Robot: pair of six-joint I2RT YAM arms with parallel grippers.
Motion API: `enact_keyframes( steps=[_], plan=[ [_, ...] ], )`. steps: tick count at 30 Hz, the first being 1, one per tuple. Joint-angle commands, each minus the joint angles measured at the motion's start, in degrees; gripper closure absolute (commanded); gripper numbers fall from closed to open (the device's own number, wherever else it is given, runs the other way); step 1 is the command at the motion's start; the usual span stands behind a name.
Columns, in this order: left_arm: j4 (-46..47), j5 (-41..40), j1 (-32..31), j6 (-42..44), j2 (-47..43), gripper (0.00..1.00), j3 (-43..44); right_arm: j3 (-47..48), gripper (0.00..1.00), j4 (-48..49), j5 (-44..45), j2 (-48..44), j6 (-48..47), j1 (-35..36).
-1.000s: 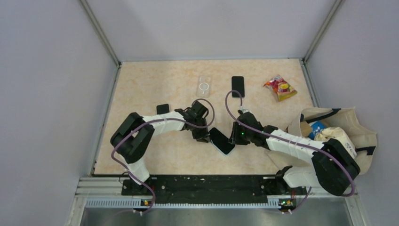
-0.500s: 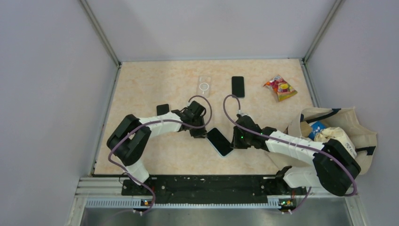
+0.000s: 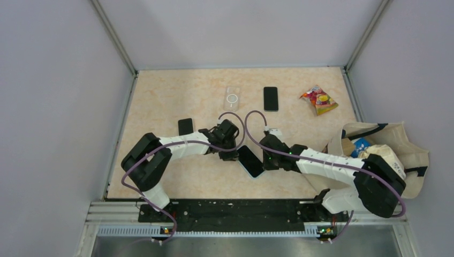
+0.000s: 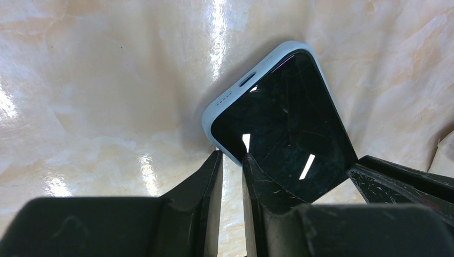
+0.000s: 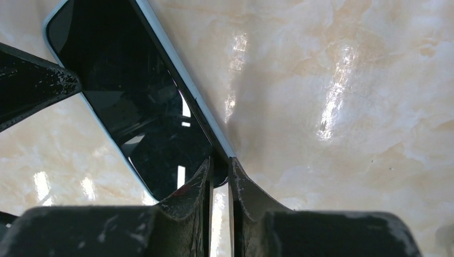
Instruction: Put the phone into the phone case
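Note:
A phone with a black screen, sitting in a light blue case, is held between both grippers near the table's middle front. My left gripper is shut on its left corner; in the left wrist view one finger lies over the screen and the other outside the case rim. My right gripper is shut on the opposite corner, as the right wrist view shows at the edge of the screen. A clear case and a bare black phone lie at the back.
A small black object lies just behind the left arm. A snack bag lies at the back right. A beige tote bag with items in it sits at the right edge. Grey walls enclose the table.
The right gripper closed further on the cased phone. It shifted slightly toward the front and the right arm stretched lower; the phone barely moved.

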Motion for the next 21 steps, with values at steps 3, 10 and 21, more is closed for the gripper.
enact_keyframes(
  steps=[3,10,21],
  plan=[
    [0.7,-0.5,-1.0,-0.6,-1.5,0.76,-0.7,-2.5,1.00,1.4,-0.9,8.7,3.6,4.6],
    [0.0,-0.8,-1.0,-0.2,-1.6,0.76,-0.3,-3.2,1.00,3.0,0.4,14.0,6.8,7.8],
    [1.6,1.4,-2.2,-1.1,-2.7,0.73,-1.5,-2.9,0.78,-2.7,1.8,5.6,7.2,8.5]
  ],
)
